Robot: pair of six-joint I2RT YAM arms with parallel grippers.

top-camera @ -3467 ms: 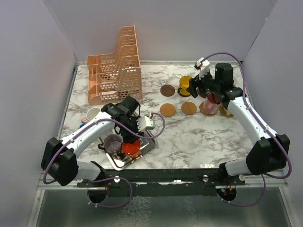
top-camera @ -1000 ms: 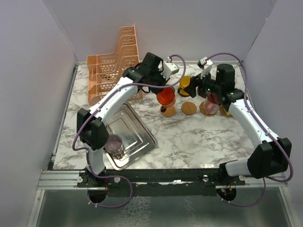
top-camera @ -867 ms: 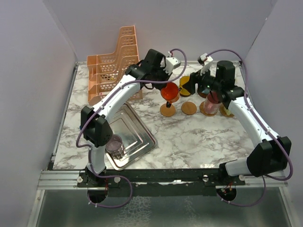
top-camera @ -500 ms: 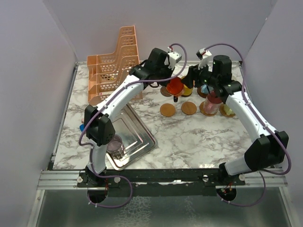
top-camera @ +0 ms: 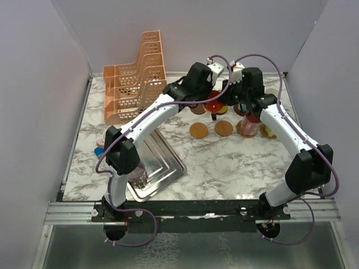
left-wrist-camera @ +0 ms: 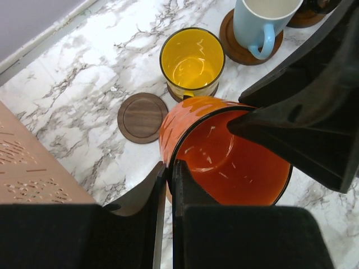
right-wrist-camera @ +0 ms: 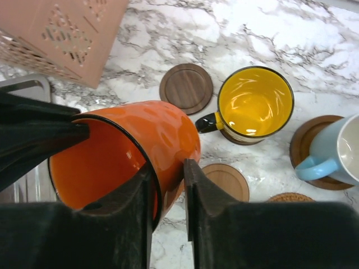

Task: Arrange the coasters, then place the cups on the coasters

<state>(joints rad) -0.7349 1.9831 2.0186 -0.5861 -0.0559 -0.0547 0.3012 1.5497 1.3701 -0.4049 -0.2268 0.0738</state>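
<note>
Both arms on the orange cup (top-camera: 213, 104), held tilted in the air over far-mid table, above the coasters. left gripper (left-wrist-camera: 168, 168) pinched tight on its rim wall. right gripper (right-wrist-camera: 167, 168) straddles the opp. rim, one finger inside, one outside; can't tell if it's biting. Looks like a handover imo: right shld get a firm hold before left lets go, else the cup drops on the yellow cup (right-wrist-camera: 255, 101). Then level it and lower it centred on the bare dark coaster (right-wrist-camera: 186, 88), handle clear. Surface: slick marble-look table (top-camera: 224, 162), silver tray (top-camera: 162, 159) near-left, peach file rack (top-camera: 134, 84) far-left. Plain grey walls around.
</note>
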